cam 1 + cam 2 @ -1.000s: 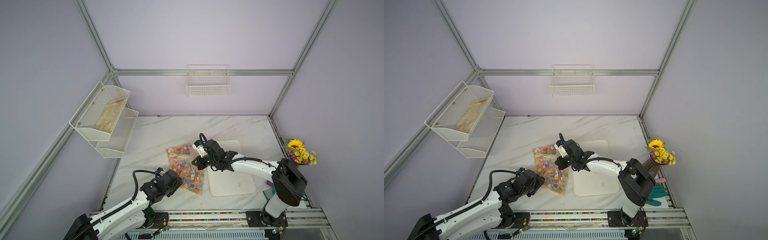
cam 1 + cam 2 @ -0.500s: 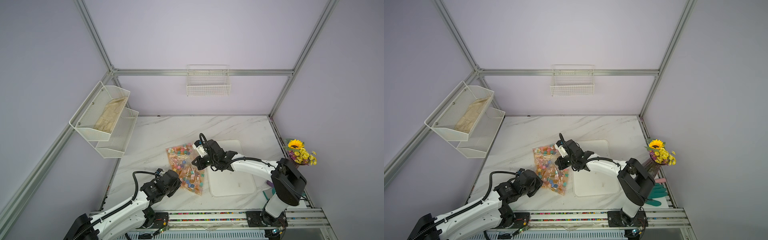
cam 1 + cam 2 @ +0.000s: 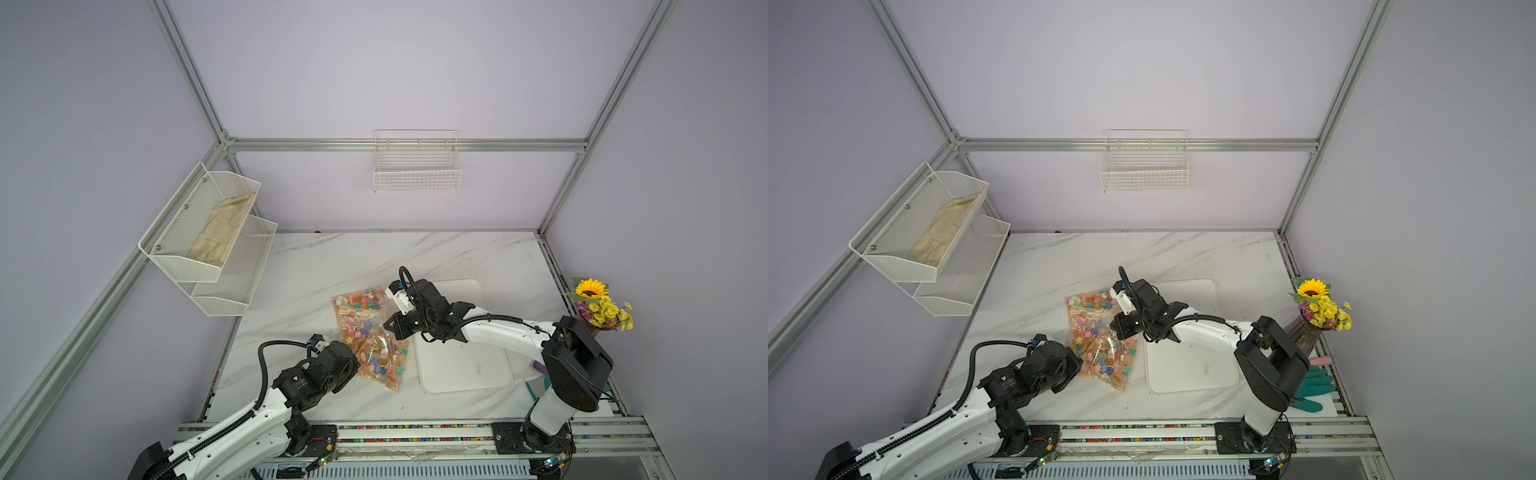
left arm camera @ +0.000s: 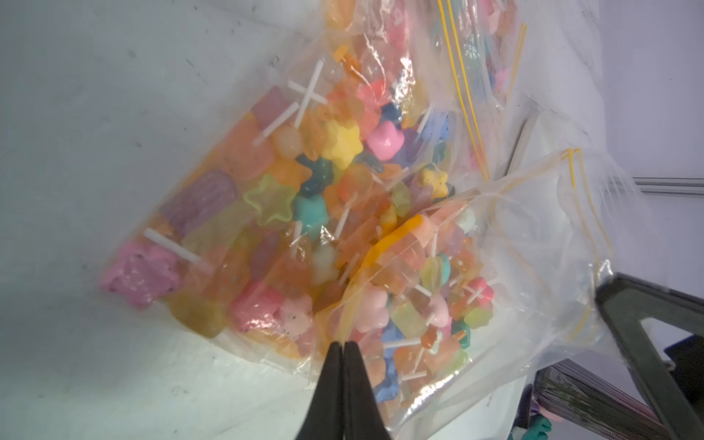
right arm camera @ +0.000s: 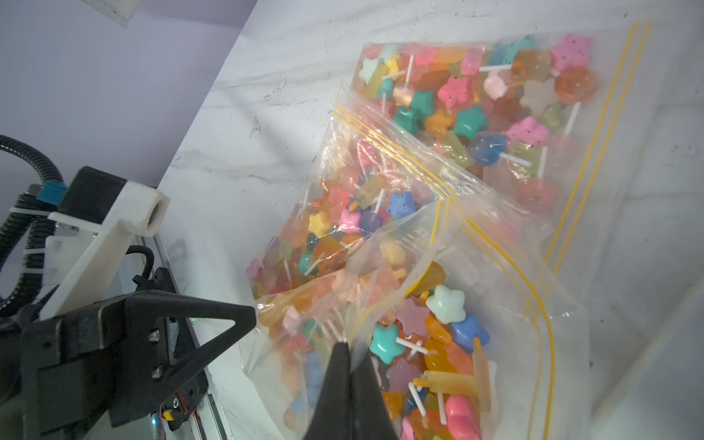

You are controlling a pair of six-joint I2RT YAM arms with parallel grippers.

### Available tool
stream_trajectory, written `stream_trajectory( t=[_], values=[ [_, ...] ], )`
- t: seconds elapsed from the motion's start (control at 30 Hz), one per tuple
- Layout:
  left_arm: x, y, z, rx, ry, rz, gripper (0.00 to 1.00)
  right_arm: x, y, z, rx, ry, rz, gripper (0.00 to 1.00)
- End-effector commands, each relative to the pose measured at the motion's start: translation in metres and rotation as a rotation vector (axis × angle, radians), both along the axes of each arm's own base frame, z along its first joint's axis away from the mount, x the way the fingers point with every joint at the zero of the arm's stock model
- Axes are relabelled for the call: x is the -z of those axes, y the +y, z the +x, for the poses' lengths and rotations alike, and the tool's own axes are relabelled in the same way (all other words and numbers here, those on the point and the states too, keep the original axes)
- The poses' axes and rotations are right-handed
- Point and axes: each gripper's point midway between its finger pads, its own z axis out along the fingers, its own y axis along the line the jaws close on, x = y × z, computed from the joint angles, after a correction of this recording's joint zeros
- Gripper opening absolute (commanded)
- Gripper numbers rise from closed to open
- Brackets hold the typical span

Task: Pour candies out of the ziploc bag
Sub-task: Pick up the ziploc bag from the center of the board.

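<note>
left hand [image 4: 343, 347] has closed onto ziploc bag [image 4: 506, 244].

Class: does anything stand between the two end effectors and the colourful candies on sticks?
Yes: the clear yellow-striped plastic ziploc bag encloses the star-shaped candies; the left end effector and right end effector pinch only its film.

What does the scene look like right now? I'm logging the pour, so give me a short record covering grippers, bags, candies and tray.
left gripper: shut on near bag, at its edge
right gripper: shut on same bag, by a yellow zip line
bags: three, overlapping, on table
candies: all in bags
tray: beside bags, no candies on it
</note>
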Motion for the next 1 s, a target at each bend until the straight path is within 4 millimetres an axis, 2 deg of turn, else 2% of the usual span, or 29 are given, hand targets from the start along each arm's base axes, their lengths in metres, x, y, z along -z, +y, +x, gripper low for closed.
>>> stream_trajectory(
  t=[0.0,0.23,0.5,0.7,0.73,0.8,0.83,0.9,0.97],
  values=[
    [-0.042,0.006,0.021,-0.003,-0.101,0.037,0.00,-0.025,0.003,-0.006,-0.006,-0.014,0.068,0.04],
    [-0.059,0.010,0.047,0.035,-0.116,0.049,0.00,-0.017,-0.006,-0.021,-0.014,0.035,0.076,0.04],
    [-0.075,-0.003,0.080,0.127,-0.101,0.078,0.00,-0.002,-0.009,-0.029,-0.008,0.082,0.092,0.03],
    [-0.062,-0.008,0.080,0.147,-0.051,0.068,0.00,0.019,-0.013,-0.026,0.032,0.108,0.046,0.04],
    [-0.059,-0.008,0.077,0.149,-0.043,0.069,0.04,0.020,-0.014,-0.025,0.034,0.109,0.043,0.04],
    [-0.049,-0.006,0.070,0.154,-0.024,0.068,0.42,0.021,-0.013,-0.025,0.034,0.110,0.043,0.04],
    [-0.045,-0.005,0.067,0.155,-0.016,0.066,0.53,0.022,-0.013,-0.025,0.034,0.109,0.043,0.04],
    [-0.036,-0.001,0.058,0.144,-0.001,0.055,0.65,0.024,-0.013,-0.025,0.035,0.110,0.041,0.05],
    [-0.030,0.002,0.049,0.122,0.007,0.036,0.68,0.025,-0.013,-0.024,0.035,0.112,0.040,0.05]
  ],
)
